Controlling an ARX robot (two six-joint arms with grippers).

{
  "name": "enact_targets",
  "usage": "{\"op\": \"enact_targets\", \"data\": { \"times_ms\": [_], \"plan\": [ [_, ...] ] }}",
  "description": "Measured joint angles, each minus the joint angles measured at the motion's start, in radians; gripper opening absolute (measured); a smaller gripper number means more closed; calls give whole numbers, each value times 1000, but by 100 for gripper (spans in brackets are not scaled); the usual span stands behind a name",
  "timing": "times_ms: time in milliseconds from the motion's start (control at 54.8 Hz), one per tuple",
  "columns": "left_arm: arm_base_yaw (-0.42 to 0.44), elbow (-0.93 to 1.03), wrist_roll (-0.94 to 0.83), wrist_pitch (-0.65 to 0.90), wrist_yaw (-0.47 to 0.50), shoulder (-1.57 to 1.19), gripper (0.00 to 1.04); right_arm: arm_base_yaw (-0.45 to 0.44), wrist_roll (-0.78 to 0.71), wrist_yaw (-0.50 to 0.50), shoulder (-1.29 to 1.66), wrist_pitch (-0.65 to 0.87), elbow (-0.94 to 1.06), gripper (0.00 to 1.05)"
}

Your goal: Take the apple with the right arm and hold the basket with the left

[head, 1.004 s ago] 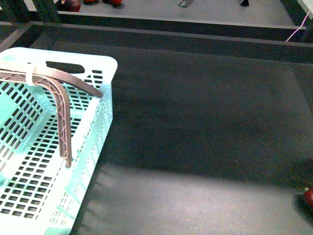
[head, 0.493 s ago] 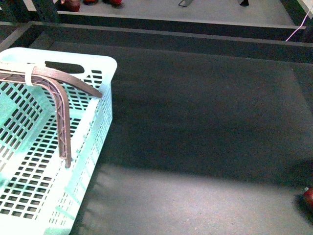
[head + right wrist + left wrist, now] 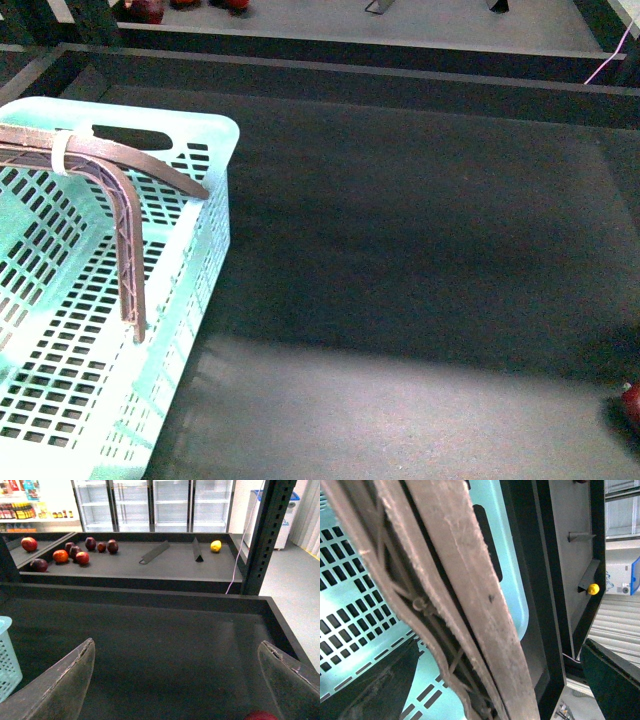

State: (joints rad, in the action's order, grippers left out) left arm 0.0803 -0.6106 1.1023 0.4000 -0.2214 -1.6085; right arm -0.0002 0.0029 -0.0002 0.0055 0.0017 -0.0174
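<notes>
Basket (image 3: 212,230) at left, apple (image 3: 632,402) at right edge, open dark tabletop (image 3: 420,250) between them

Our front view looks down on worktop (image 3: 420,230) and basket (image 3: 200,120) — left wrist crowds its handles (image 3: 460,590), right wrist faces far across.

Basket (image 3: 215,200) — pale mint plastic, slotted walls & floor, oval hand hole in far end wall — sat upright at near-left of dark mat (image 3: 400,250), partly out of frame. Brown-grey ribbed handles (image 3: 128,250) stood raised over its opening, white tie (image 3: 62,150) round them. Apple (image 3: 632,402) — red, only a sliver visible — lay at mat's near-right edge, well apart from basket.
</notes>
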Motion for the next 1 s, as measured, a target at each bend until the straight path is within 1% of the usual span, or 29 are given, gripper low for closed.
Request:
{"op": "enact_targets", "data": {
  "times_ms": [55, 110, 237, 347, 383, 475, 602, 858, 1004],
  "plan": [
    [0, -12, 0, -1, 8, -15, 96, 0, 0, 0, 0, 0, 0, 96],
    [0, -31, 2, -14, 17, -38, 82, 0, 0, 0, 0, 0, 0, 96],
    [0, -58, 3, -31, 30, -68, 59, 0, 0, 0, 0, 0, 0, 96],
    [0, -72, 4, -42, 35, -76, 43, 0, 0, 0, 0, 0, 0, 96],
    [-1, -76, 4, -47, 35, -76, 36, 0, 0, 0, 0, 0, 0, 96],
    [-3, -79, 47, -53, 31, -74, 24, 0, 0, 0, 0, 0, 0, 96],
    [-14, -81, 96, -74, 8, -55, 17, 0, 0, 0, 0, 0, 0, 96],
    [-82, -79, 21, -176, -2, 59, 17, 0, 0, 0, 0, 0, 0, 96],
    [-159, -85, 10, -225, 5, 147, 17, 0, 0, 0, 0, 0, 0, 96]
  ]
}}
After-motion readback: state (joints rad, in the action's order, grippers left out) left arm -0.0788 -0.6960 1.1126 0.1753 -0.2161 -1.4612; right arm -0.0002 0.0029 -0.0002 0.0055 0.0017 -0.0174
